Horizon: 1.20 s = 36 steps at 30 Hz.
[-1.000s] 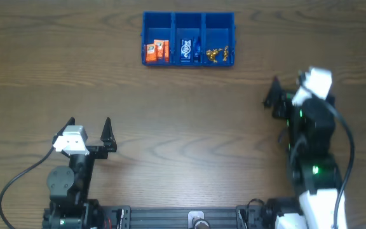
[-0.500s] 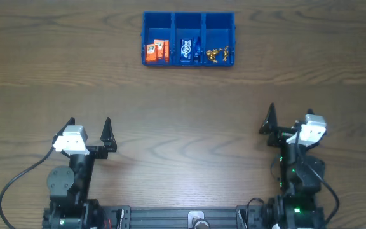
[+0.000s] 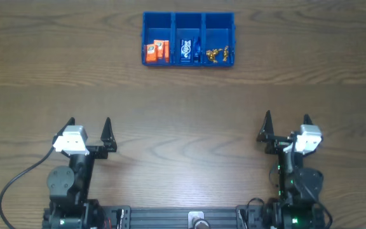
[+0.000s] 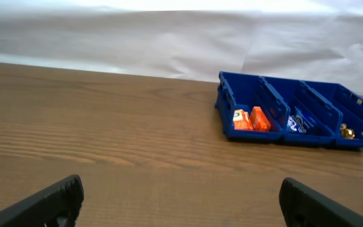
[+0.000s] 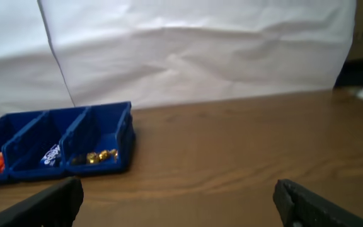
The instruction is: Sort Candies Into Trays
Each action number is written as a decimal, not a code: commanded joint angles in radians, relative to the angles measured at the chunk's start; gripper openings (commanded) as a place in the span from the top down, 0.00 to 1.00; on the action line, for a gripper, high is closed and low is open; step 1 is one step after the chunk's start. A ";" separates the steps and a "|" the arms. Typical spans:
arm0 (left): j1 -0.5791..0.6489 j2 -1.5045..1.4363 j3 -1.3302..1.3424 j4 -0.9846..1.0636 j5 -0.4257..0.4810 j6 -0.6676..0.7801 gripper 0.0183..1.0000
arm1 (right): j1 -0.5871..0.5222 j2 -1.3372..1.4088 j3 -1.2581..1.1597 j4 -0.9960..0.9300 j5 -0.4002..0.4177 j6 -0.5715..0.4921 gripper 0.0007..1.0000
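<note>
A blue tray [image 3: 188, 19] with three compartments lies at the far middle of the wooden table. Orange candies [image 3: 157, 51] fill its left compartment, a blue-wrapped candy [image 3: 186, 49] the middle one, gold candies [image 3: 216, 56] the right one. The tray [image 4: 276, 94] with the orange candies [image 4: 251, 120] also shows far ahead in the left wrist view, and the tray [image 5: 99, 129] with the gold candies [image 5: 98, 156] in the right wrist view. My left gripper [image 3: 89, 124] stands open and empty near the front left. My right gripper [image 3: 286, 123] stands open and empty near the front right.
Bare wooden tabletop [image 3: 189, 121] stretches between the grippers and the tray. A white backdrop [image 4: 169, 38] rises behind the table's far edge. Both arm bases sit along the front edge.
The right arm has drawn back toward the front and lowered, its gripper now level with the left one. The left arm has not moved.
</note>
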 commanded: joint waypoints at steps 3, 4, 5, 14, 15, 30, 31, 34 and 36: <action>0.004 -0.006 -0.026 -0.023 0.020 -0.007 0.00 | -0.003 -0.016 -0.029 -0.045 -0.005 -0.071 0.00; 0.004 -0.006 -0.026 -0.023 0.020 -0.007 0.00 | -0.003 -0.016 -0.029 -0.045 -0.010 -0.100 0.00; 0.004 -0.006 -0.026 -0.023 0.020 -0.007 0.00 | -0.003 -0.016 -0.029 -0.045 -0.016 -0.114 0.00; 0.004 -0.006 -0.026 -0.023 0.020 -0.007 0.00 | -0.003 -0.016 -0.030 -0.050 -0.050 -0.175 0.00; 0.004 -0.006 -0.026 -0.023 0.020 -0.007 0.00 | -0.003 -0.016 -0.030 -0.049 -0.049 -0.175 0.00; 0.004 -0.006 -0.026 -0.023 0.020 -0.007 0.00 | -0.003 -0.016 -0.029 -0.049 -0.049 -0.175 0.00; 0.004 -0.006 -0.026 -0.023 0.020 -0.007 0.00 | -0.003 -0.016 -0.029 -0.049 -0.049 -0.175 0.00; 0.004 -0.006 -0.026 -0.023 0.020 -0.007 0.00 | -0.003 -0.016 -0.029 -0.049 -0.049 -0.175 0.00; 0.004 -0.006 -0.026 -0.023 0.020 -0.007 0.00 | -0.003 -0.016 -0.029 -0.049 -0.049 -0.175 0.00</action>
